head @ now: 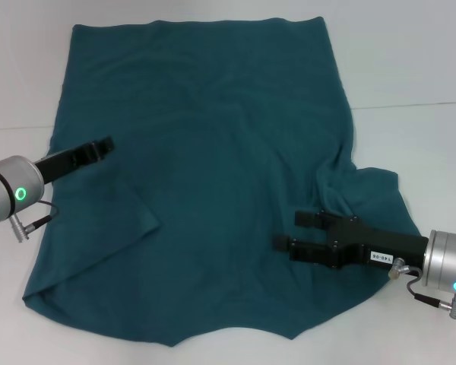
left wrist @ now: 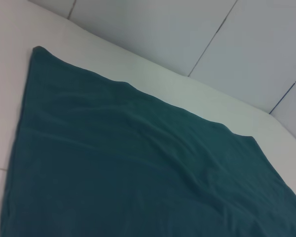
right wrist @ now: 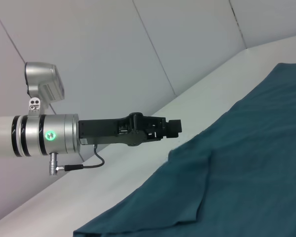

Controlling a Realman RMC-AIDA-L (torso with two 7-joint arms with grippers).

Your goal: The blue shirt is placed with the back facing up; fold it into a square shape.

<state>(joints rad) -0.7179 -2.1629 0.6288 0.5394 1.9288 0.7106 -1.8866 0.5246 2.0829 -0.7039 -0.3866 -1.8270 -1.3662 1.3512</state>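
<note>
The blue shirt lies spread over the white table, plain side up, its hem at the far side and its neck curve at the near edge. On its left side a flap is folded in onto the body. Just above the shirt's left edge, my left gripper is slightly open and holds nothing; the right wrist view shows this left gripper off the cloth. My right gripper is open, low over the near right part, beside the rumpled right sleeve. The left wrist view shows fabric, bare table and wall panels.
The white table has bare surface to the right of the shirt and at the far left corner. A wall of pale panels rises behind the table's far edge.
</note>
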